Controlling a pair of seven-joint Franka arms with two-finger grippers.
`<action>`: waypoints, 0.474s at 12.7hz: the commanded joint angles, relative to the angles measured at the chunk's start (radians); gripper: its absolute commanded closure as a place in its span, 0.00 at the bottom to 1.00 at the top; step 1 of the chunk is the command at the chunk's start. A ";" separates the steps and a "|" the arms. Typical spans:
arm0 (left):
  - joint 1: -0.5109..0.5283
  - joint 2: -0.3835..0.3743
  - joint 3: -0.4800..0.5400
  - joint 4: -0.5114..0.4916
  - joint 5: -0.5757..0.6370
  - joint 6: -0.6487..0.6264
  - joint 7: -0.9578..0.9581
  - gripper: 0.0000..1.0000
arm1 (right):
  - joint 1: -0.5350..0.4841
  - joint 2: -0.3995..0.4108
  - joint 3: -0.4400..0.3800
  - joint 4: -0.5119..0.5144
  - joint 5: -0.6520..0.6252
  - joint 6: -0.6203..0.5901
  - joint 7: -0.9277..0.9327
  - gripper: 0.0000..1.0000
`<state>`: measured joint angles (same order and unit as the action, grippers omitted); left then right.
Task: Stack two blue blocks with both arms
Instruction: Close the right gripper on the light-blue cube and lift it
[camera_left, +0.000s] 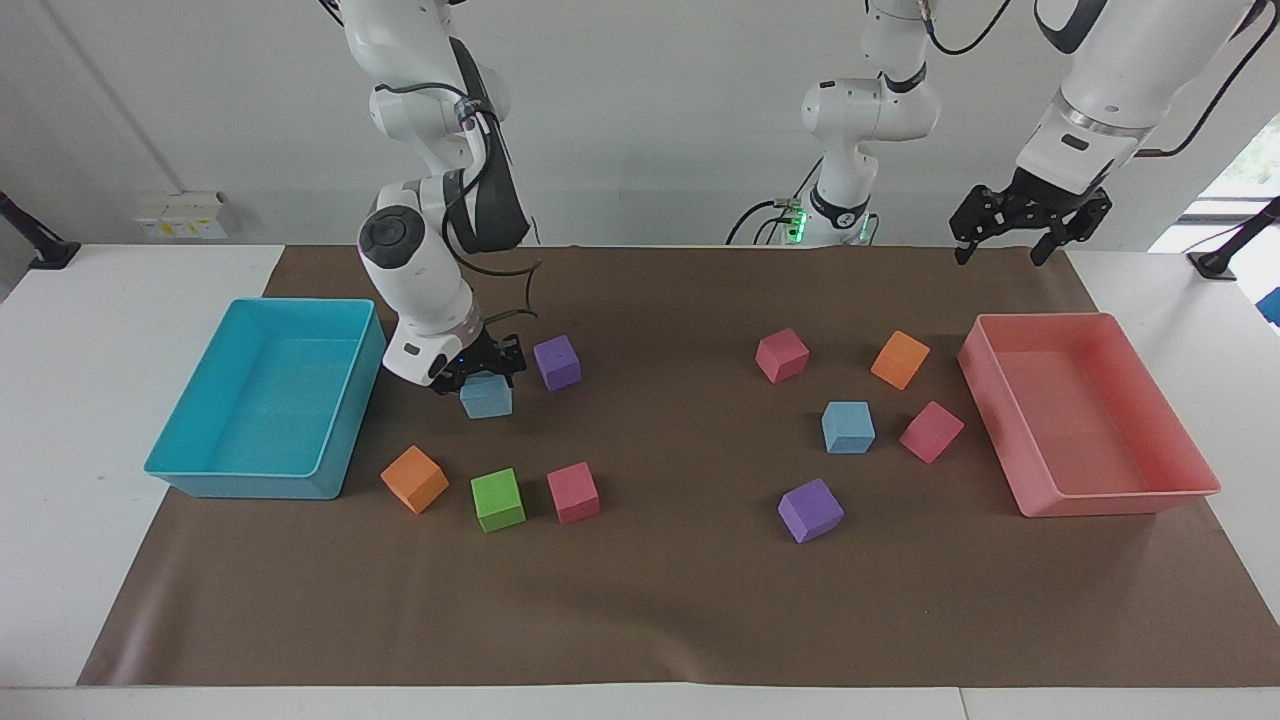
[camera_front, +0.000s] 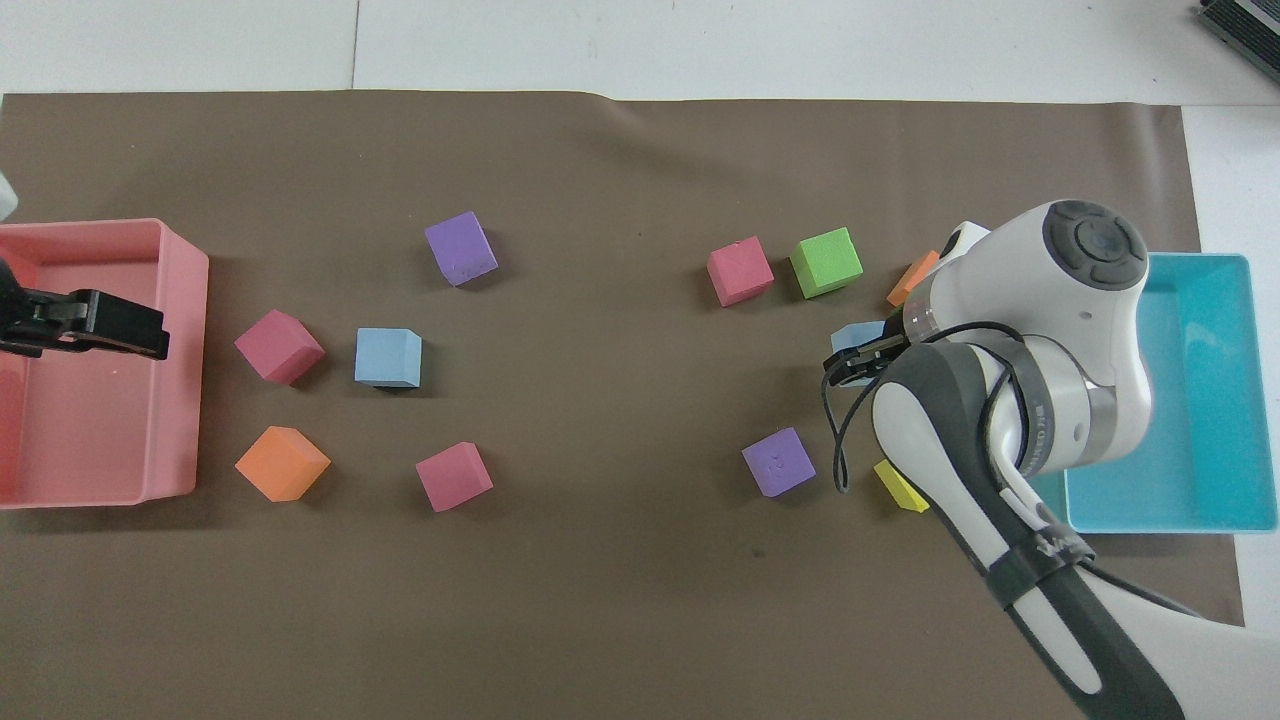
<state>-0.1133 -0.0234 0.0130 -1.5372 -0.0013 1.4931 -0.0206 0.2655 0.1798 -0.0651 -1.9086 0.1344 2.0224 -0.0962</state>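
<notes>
My right gripper (camera_left: 486, 372) is shut on a light blue block (camera_left: 486, 398) and holds it just above the brown mat, between the turquoise tray and a purple cube. In the overhead view only a corner of this block (camera_front: 860, 336) shows beside the gripper (camera_front: 858, 362); my arm hides the rest. The second blue block (camera_left: 848, 427) rests on the mat toward the left arm's end, also seen in the overhead view (camera_front: 388, 357). My left gripper (camera_left: 1008, 240) waits open and empty, raised above the pink tray, as the overhead view (camera_front: 95, 325) shows.
A turquoise tray (camera_left: 240, 486) stands at the right arm's end and a pink tray (camera_left: 1100, 502) at the left arm's end. Purple (camera_left: 557, 362), orange (camera_left: 414, 479), green (camera_left: 498, 499) and pink (camera_left: 573, 492) cubes surround the held block. A yellow cube (camera_front: 900, 487) lies under my right arm.
</notes>
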 joint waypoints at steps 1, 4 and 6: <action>0.014 -0.020 -0.008 -0.014 -0.005 -0.004 -0.002 0.00 | 0.071 0.021 0.008 0.055 0.004 -0.013 0.163 1.00; 0.014 -0.020 -0.008 -0.014 -0.005 -0.005 -0.002 0.00 | 0.165 0.041 0.008 0.086 0.007 -0.013 0.261 1.00; 0.014 -0.018 -0.008 -0.014 -0.005 -0.005 -0.002 0.00 | 0.224 0.096 0.008 0.137 0.013 -0.013 0.361 1.00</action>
<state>-0.1133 -0.0234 0.0130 -1.5372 -0.0013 1.4931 -0.0206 0.4557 0.2089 -0.0547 -1.8385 0.1344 2.0190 0.1980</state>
